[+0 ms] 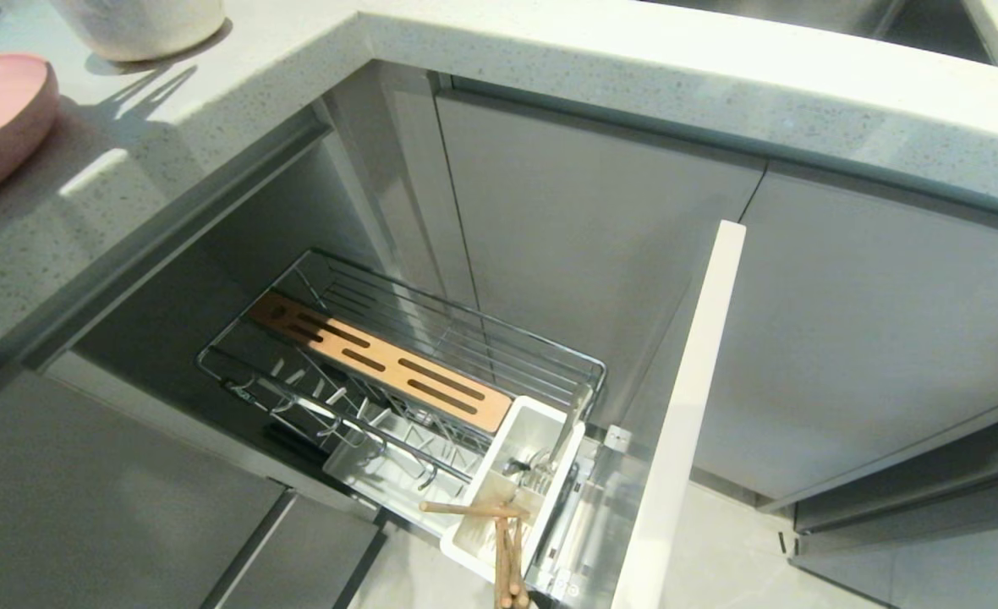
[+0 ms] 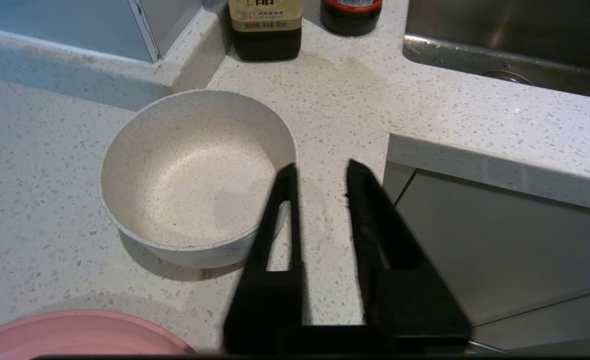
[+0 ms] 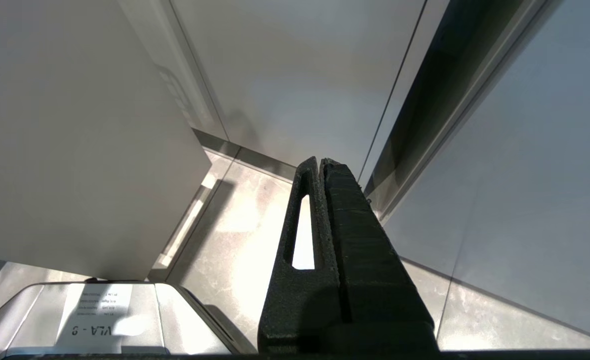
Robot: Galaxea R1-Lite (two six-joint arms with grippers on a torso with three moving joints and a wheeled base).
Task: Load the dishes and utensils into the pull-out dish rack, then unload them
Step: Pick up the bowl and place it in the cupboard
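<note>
Cream-white bowl (image 2: 195, 175) upright on tabletop (image 2: 355, 100), rim at 10 o'clock of left tool (image 2: 320, 175), whose fingers stand slightly apart and empty: widen further, straddle near rim squarely, then clamp.

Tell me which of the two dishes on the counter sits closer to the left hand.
The cream-white bowl. One finger of the left hand crosses its rim in the wrist view, while the pink plate lies farther off, at the picture's edge.
</note>
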